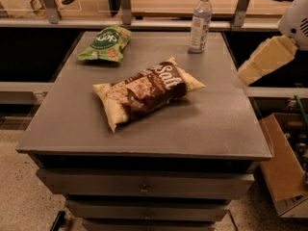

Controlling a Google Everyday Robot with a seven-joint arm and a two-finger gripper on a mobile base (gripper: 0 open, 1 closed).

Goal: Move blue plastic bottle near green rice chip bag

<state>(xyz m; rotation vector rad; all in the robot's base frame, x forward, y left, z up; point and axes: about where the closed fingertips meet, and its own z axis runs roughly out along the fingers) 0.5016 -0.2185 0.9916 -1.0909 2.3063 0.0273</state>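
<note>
The blue plastic bottle stands upright at the table's far right edge, with a white cap and a pale label. The green rice chip bag lies flat at the far left of the table. My gripper, cream coloured, hangs over the table's right edge on a white arm. It is to the right of the bottle and nearer the camera, well apart from it, and holds nothing that I can see.
A large brown-and-cream "Salt" bag lies in the middle of the grey table, nearer the camera than the bottle and the green bag. A rail with posts runs behind the table. An open cardboard box sits on the floor at the right.
</note>
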